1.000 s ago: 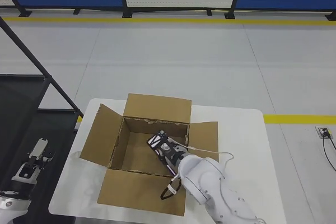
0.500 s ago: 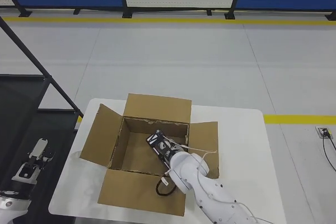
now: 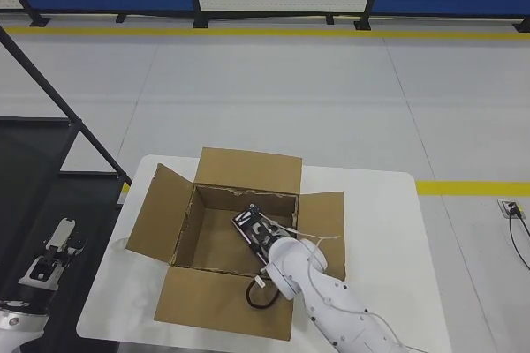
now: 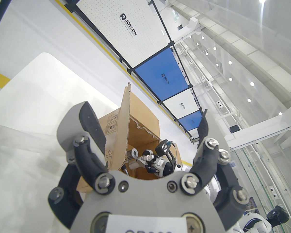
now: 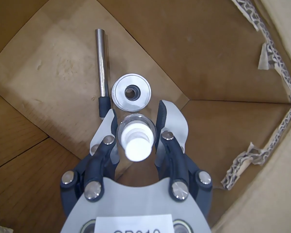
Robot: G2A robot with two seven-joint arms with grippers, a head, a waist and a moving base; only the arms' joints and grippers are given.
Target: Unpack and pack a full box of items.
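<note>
Cardboard box (image 5: 196, 37) interior: right end effector (image 5: 137, 109) releases white-capped clear piece (image 5: 137, 134); left end effector (image 4: 145, 112) spread wide.

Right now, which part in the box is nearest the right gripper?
The white plastic piece, right at the right gripper. The round metal disc lies just beyond it, the metal rod beside that disc.

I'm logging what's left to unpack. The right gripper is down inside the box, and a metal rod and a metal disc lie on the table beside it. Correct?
Not quite: the right wrist view shows the metal rod and metal disc lying on the box floor, not on the table beside it. The right gripper is indeed down inside the box.
</note>
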